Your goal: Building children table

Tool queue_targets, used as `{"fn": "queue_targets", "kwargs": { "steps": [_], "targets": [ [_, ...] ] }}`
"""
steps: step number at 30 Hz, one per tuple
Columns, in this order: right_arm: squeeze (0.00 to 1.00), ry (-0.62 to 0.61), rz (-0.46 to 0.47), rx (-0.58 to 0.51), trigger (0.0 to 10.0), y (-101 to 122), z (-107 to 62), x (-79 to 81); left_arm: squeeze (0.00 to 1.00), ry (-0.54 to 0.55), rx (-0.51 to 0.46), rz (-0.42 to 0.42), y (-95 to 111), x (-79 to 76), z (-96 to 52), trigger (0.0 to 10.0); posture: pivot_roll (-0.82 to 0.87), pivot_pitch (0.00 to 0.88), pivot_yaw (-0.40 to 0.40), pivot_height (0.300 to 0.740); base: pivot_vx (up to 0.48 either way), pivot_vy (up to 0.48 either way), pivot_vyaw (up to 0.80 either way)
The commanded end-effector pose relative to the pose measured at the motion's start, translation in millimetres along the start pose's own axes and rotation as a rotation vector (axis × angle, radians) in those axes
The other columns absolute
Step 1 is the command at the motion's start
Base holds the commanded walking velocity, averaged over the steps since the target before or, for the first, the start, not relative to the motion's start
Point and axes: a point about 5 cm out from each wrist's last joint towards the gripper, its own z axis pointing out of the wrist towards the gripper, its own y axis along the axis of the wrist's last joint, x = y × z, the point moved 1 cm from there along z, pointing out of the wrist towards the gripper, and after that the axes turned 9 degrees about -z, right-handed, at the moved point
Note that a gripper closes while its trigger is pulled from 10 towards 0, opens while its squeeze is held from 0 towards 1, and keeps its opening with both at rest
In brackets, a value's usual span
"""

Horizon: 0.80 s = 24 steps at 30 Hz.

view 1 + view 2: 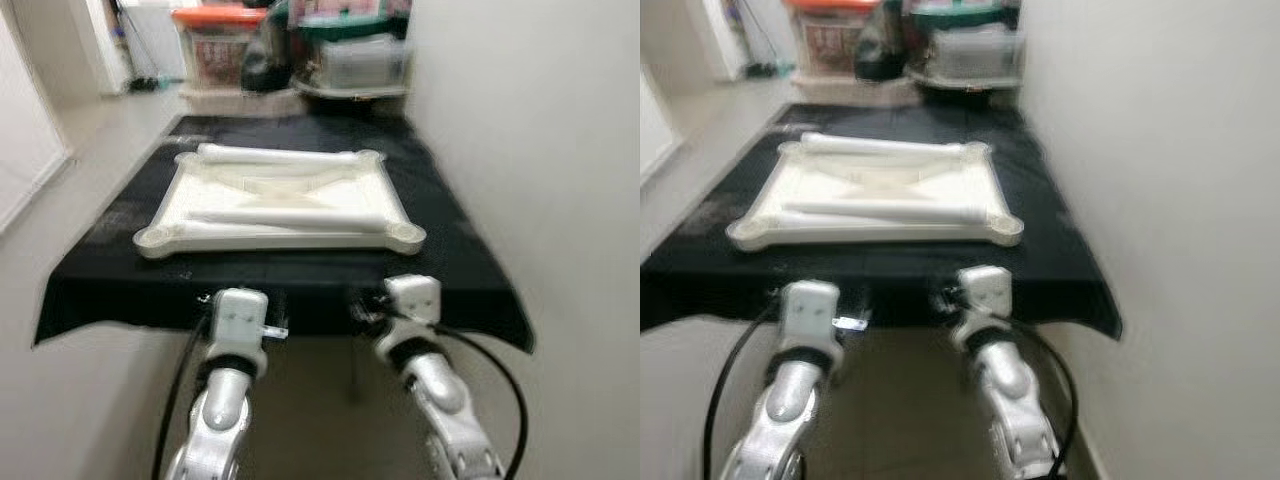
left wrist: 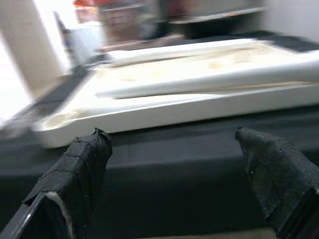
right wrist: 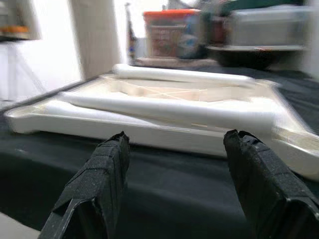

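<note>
A white plastic tabletop lies upside down on a table draped in black cloth. Three white round legs rest on it: two legs along its near side, another leg along its far side. Both arms reach toward the table's near edge. My left gripper is open, its black fingers level with the cloth edge just short of the tabletop's left part. My right gripper is open too, facing the tabletop's right part, with nothing between its fingers.
A white wall runs close along the right of the table. Storage bins, one with an orange lid, and a dark bag stand behind the table's far end. Bare floor lies to the left.
</note>
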Motion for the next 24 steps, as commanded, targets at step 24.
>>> {"fn": "queue_targets", "kwargs": {
  "steps": [24],
  "targets": [
    [0.00,0.107,-0.107,-0.111,10.0,36.3,44.0,-17.1,0.00,0.044,0.028,0.012,-8.6,7.2,0.8,10.0,0.15,0.000,-0.068,0.740,0.315,0.000,0.00]
  ]
}}
